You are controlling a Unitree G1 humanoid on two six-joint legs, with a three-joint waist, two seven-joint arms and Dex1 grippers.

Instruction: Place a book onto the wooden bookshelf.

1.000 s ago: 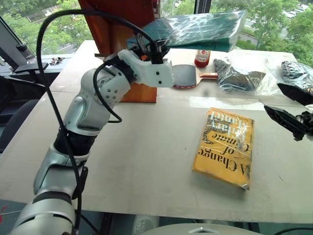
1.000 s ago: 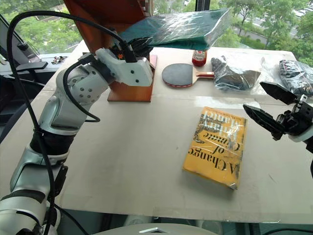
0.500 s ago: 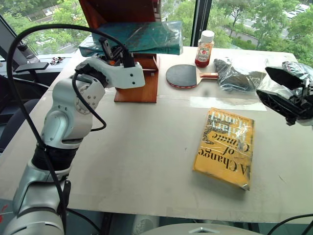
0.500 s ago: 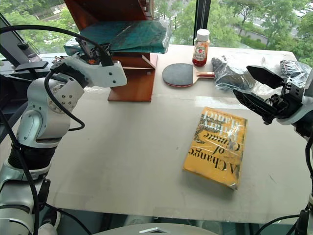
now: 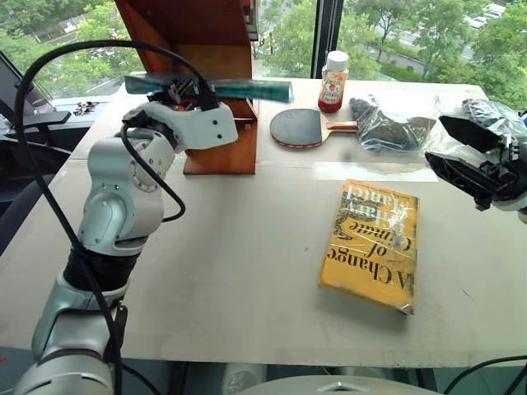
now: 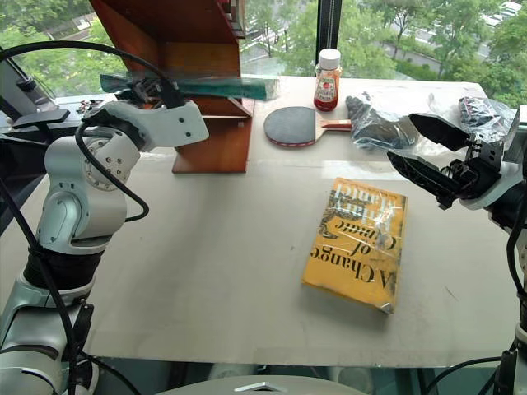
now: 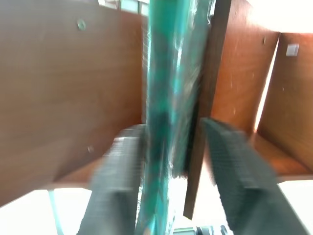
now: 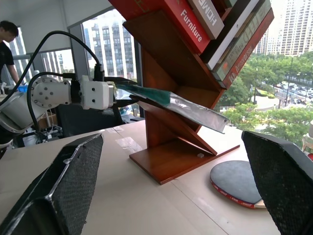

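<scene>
While between fingers [image 7: 230,161], book [image 5: 247,88] level

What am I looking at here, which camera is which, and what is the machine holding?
A two-armed humanoid robot. The two wide pictures come from its head, looking down over a table; the two close ones come from cameras on its wrists. The left gripper has its fingers apart on either side of the teal book, at the wooden bookshelf. The right gripper is open and empty. On the table are a yellow book, a paddle, a red bottle and plastic bags.
</scene>
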